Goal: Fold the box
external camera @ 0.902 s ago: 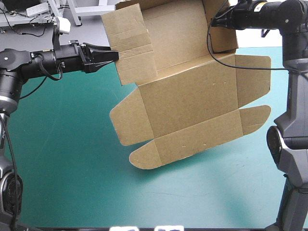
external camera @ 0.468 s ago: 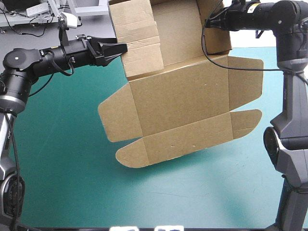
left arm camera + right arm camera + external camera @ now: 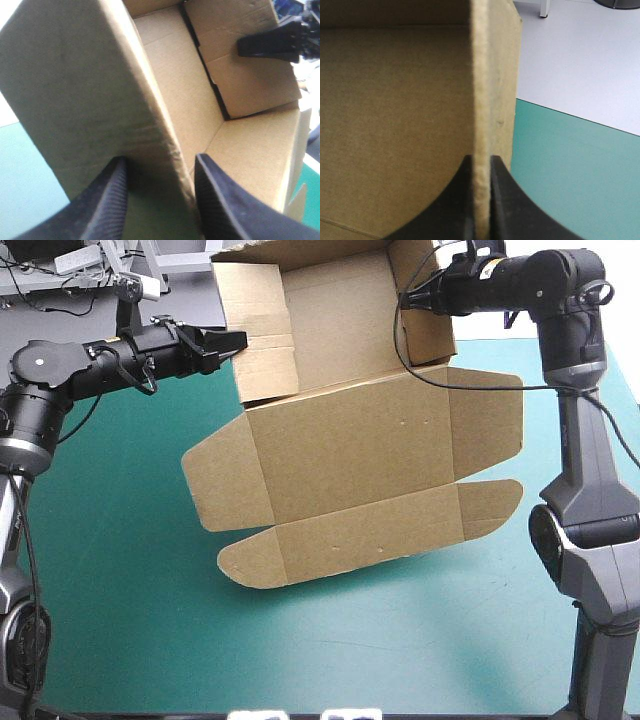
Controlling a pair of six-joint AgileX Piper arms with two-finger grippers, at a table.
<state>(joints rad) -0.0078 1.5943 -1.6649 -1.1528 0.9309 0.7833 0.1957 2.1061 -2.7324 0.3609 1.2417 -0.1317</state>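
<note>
You have one brown box (image 3: 350,450) of matte, creased board, held in the air above the teal-green table cover (image 3: 120,590), toward its far edge. Three walls stand raised. Below them hang two flat panels, the lower with two rounded tabs. Your left gripper (image 3: 236,341) is half open around the doubled left wall, and your right gripper (image 3: 405,300) clamps the right wall's thin edge.

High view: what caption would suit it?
With left tool half open around one wall, right tool holds the partly folded brown box above the teal-green table.
</note>
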